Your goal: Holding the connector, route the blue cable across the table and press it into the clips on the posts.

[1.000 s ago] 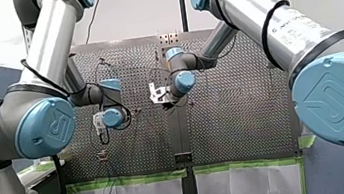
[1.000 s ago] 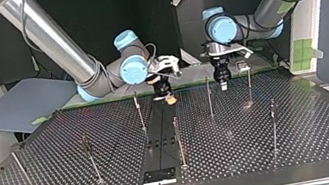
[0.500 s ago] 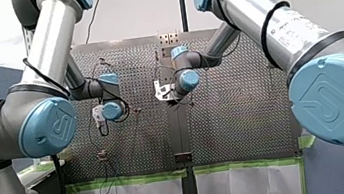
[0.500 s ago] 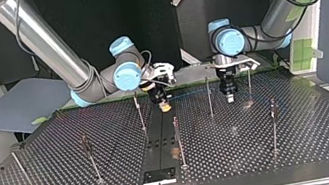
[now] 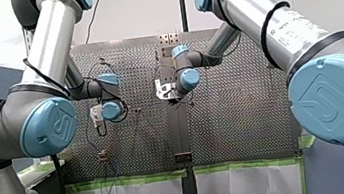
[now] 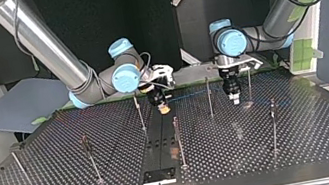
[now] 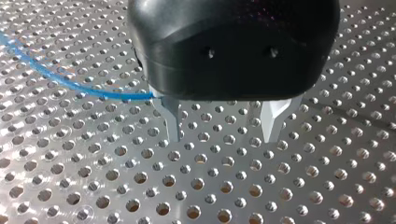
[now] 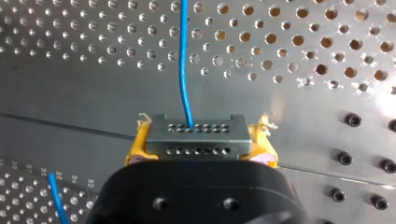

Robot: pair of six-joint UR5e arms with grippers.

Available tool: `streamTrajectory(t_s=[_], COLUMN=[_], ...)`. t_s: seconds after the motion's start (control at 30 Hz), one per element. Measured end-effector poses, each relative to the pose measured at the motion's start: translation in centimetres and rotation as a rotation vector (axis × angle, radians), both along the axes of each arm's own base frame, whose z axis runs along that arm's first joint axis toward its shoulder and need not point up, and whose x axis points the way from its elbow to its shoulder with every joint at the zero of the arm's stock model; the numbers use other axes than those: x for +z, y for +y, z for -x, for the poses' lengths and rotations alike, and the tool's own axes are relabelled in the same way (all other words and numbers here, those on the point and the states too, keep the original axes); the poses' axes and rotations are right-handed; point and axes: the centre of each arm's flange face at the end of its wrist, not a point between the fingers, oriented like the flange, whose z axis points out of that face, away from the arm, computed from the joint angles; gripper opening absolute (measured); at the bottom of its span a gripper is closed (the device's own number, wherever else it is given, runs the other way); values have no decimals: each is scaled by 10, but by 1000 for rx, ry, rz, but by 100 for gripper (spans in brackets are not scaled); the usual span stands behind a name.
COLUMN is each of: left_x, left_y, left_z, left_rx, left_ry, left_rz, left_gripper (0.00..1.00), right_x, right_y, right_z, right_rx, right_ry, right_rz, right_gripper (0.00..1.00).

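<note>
Both hands have come nearer in the top view: my right hand (image 6: 163, 107) grips the connector (image 8: 196, 136), my left hand (image 7: 222, 125) is released, blue cable (image 8: 182, 60) apparently still unclipped.

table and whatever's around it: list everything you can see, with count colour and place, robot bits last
perforated table: one, silver, under both arms
posts: about seven, thin metal, upright across the table
connector: one, grey, clamped between yellow pads
blue cable: one, blue, leaves the connector and runs over the table
black plate: one, black, middle of the top view's near edge
board: one, grey-blue, off the table at the top view's left
green tape: green strips, table edge in the front view
my left claw: black, open, over the table, cable beside it
my right claw: black, shut on the connector
</note>
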Motion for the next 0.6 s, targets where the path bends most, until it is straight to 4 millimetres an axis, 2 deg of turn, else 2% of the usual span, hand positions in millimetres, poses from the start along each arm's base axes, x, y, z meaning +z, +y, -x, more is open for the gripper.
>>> streamTrajectory(t_s=[0.4,0.6], left_x=[-4,-3], left_y=[-5,-12], left_z=[12,26], left_rx=[10,29], left_ry=[89,137], left_rz=[-90,-126], left_gripper=[100,100], right_x=[-1,-1], right_y=[0,1], right_z=[0,0], right_rx=[1,1], right_ry=[0,1], right_rz=[-6,-8], right_gripper=[0,0])
